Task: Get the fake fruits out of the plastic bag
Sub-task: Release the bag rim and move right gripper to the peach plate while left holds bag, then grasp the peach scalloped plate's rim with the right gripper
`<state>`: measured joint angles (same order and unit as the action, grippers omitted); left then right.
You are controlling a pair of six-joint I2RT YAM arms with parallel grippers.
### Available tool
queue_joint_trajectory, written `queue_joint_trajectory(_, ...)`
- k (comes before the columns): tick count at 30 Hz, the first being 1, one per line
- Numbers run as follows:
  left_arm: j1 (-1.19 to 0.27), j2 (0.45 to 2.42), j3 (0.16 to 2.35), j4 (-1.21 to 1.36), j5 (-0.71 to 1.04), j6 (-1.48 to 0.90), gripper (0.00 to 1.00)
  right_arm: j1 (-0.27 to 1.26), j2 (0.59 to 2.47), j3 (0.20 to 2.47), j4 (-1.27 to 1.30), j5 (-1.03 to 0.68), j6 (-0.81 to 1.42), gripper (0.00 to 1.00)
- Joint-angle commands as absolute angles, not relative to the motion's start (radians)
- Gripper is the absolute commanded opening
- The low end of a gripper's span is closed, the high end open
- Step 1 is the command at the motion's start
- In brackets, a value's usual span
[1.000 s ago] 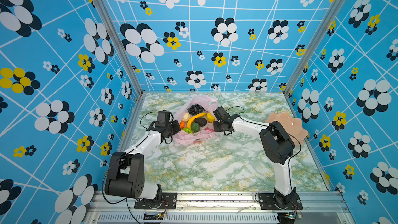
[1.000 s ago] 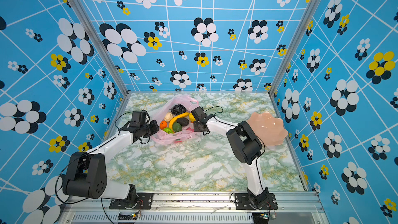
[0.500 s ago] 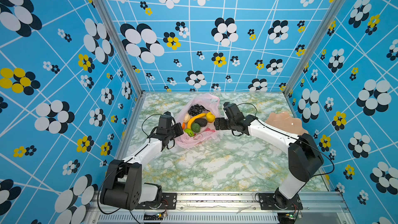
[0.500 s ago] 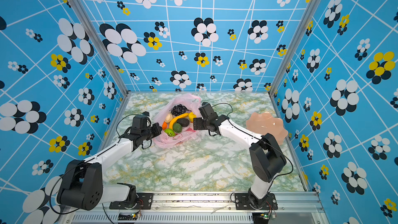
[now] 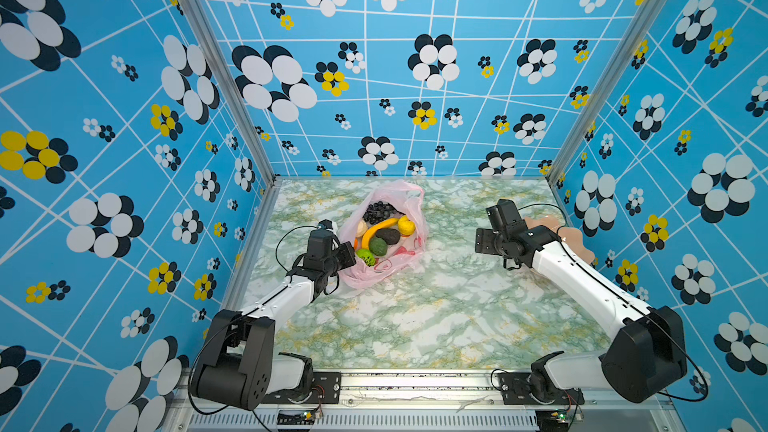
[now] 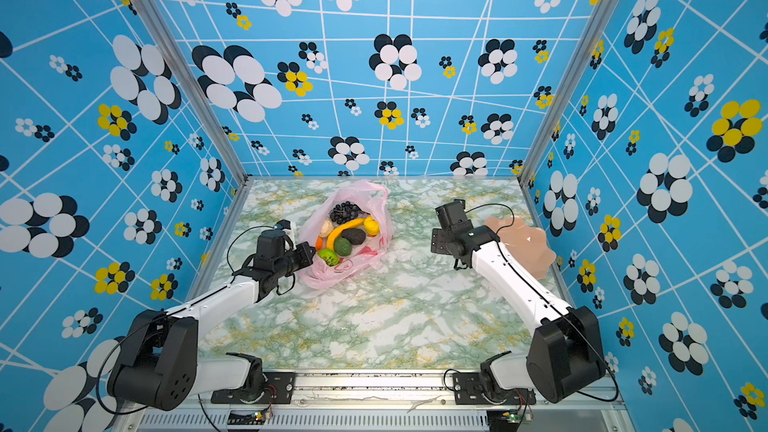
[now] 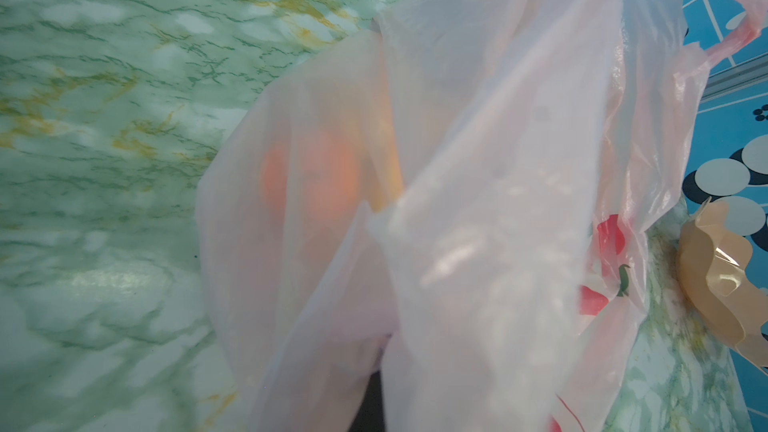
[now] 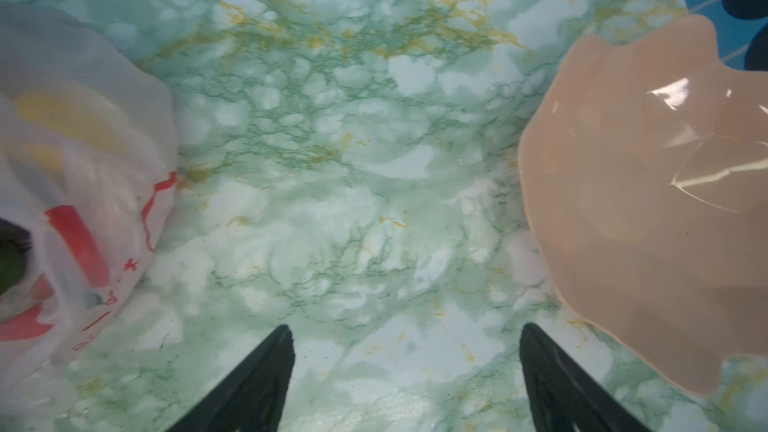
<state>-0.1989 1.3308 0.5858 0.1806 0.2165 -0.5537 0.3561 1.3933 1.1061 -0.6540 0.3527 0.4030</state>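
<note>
Marbled table (image 5: 415, 317): one plastic bag (image 5: 374, 278) holding eight fake fruits (image 5: 378, 230), one bowl (image 5: 577, 238).

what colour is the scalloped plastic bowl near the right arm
Plain peach; the glossy scalloped plastic bowl shows best in the right wrist view.

Both arms share one build: smooth white link shells between bulky black joint housings. On the left arm (image 5: 286, 297), the left shoulder housing (image 5: 232, 367) at the near end is a rounded black block with a ring of small holes on its face. The right arm (image 5: 582, 284) has a matching right shoulder housing (image 5: 644, 355). Thin black cables (image 5: 281, 243) loop at each wrist and around each shoulder, and one lies along the right arm's white shell. Black base plates (image 5: 324, 386) with visible screws sit on a silver rail (image 5: 415, 378) at the near edge. In the right wrist view, the right gripper (image 8: 407, 326) shows two black, tapered fingers (image 8: 262, 371).
</note>
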Motion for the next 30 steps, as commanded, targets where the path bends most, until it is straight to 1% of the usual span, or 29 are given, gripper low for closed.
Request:
queue_joint_trajectory(1,-0.205,1.293,0.566,0.215,0.206,-0.53,0.0,0.318,1.437,1.1,-0.729,0.426,0.408,0.85)
queue_joint_trajectory(4,-0.206,1.277,0.559,0.214,0.2,-0.528,0.0,0.279,1.496,1.11,-0.724,0.457,0.399,0.82)
queue_joint_trajectory(7,-0.206,1.27,0.555,0.218,0.203,-0.53,0.0,0.245,1.557,1.118,-0.711,0.475,0.386,0.76)
queue_joint_trajectory(12,-0.206,1.275,0.555,0.222,0.21,-0.533,0.0,0.203,1.649,1.147,-0.672,0.445,0.369,0.67)
queue_joint_trajectory(19,-0.206,1.267,0.554,0.221,0.211,-0.53,0.0,0.16,1.83,1.29,-0.667,0.458,0.34,0.53)
queue_joint_trajectory(23,-0.206,1.258,0.553,0.214,0.199,-0.521,0.0,0.153,1.918,1.37,-0.694,0.503,0.331,0.47)
queue_joint_trajectory(28,-0.206,1.271,0.557,0.221,0.2,-0.512,0.0,0.148,1.971,1.419,-0.709,0.542,0.304,0.39)
queue_joint_trajectory(30,-0.205,1.273,0.559,0.222,0.197,-0.507,0.0,0.144,1.98,1.429,-0.712,0.549,0.293,0.33)
